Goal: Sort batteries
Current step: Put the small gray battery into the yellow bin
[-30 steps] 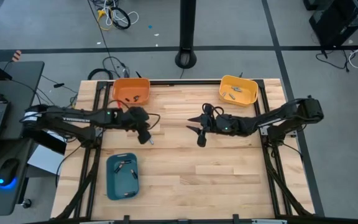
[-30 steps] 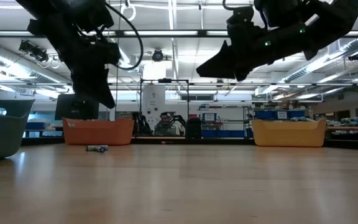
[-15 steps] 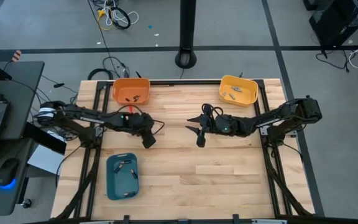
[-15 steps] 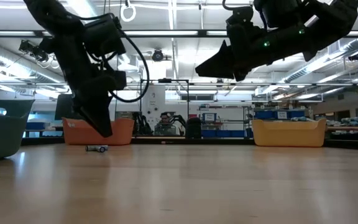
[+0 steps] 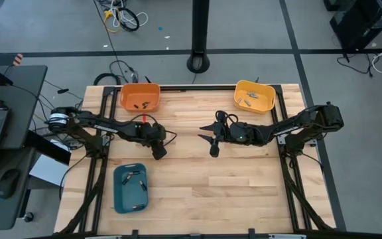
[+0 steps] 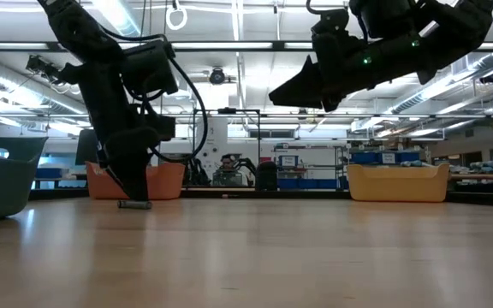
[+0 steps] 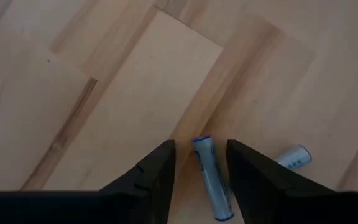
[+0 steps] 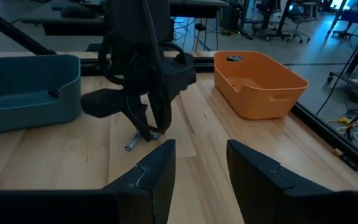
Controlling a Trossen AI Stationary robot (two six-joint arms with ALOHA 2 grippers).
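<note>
Left gripper open, low over the wooden table, jaws standing on both sides of one silver-blue battery. Lies lengthwise between the fingers, slightly slanted against them. Probably about to be pinched. Risk here: tip of one finger pushing the cylinder so that rolls away or turns, then closing on nothing.

Just beyond the jaws, to one side, a second battery. Could be knocked by the outer finger during closing or lifting and rolled further off.

Farther from this tool, teal tray, orange tray and yellow tray, each with batteries inside. Wrong tray possible if size misjudged.

Right gripper waiting mid-table in the air, fingers apart, holding nothing.
</note>
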